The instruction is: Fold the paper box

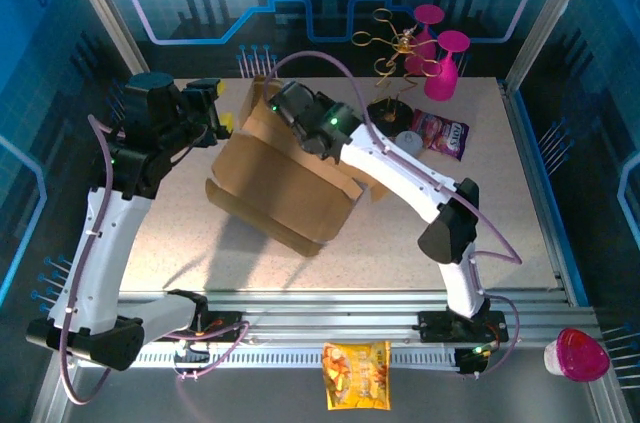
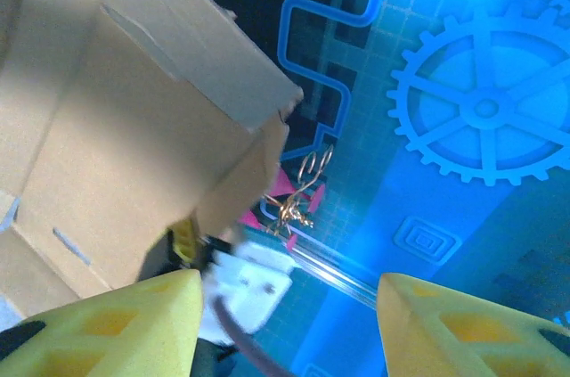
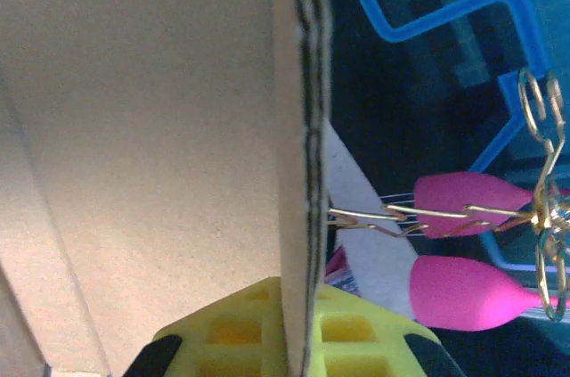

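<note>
At centre of table point(image 1: 455, 233), box point(image 1: 285, 183) sat half-formed; right gripper point(image 3: 301, 319) pinched its far wall; left gripper point(image 2: 289, 310) gaped empty, nearest box's left side.

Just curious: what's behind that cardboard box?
Behind the cardboard box, toward the right: a gold wire rack, pink glasses and a purple snack packet. The table right behind it is hidden by the box itself.

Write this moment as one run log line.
paper box: partly folded | left gripper: open, beside box | right gripper: shut on box edge
</note>
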Action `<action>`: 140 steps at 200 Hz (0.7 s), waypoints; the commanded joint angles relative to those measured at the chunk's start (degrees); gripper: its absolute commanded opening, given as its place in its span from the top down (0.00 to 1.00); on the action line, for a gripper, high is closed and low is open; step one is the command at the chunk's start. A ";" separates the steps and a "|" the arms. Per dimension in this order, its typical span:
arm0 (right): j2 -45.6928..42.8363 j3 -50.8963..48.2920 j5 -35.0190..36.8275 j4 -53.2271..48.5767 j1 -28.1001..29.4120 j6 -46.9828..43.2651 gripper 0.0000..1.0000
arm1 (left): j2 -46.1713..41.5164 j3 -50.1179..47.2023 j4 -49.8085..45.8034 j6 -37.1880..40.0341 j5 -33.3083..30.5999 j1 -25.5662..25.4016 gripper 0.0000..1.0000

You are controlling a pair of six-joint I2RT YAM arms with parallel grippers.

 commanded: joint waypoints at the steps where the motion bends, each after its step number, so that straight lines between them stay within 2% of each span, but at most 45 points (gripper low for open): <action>1: -6.88 -11.83 9.21 30.61 3.56 -18.78 1.00 | -0.85 -0.44 -0.76 -4.50 1.96 0.28 0.45; 14: -8.75 -18.52 9.00 44.64 4.85 -28.06 1.00 | -1.25 -0.89 -1.28 -4.96 1.54 0.33 0.45; 37: -7.45 -21.90 10.28 55.64 5.30 -37.13 1.00 | -2.49 -3.67 -1.57 -8.28 2.51 0.33 0.46; 81: -3.34 -30.41 8.34 88.78 5.49 -61.68 1.00 | -4.18 -7.79 -2.35 -6.89 2.72 2.43 0.46; 114: -2.14 -33.55 6.77 93.41 4.93 -63.85 1.00 | -4.97 -10.24 -0.82 -1.41 6.87 7.70 0.46; 140: -1.75 -35.29 6.90 96.54 5.11 -65.13 1.00 | -4.12 -13.75 6.54 -0.79 11.61 8.77 0.44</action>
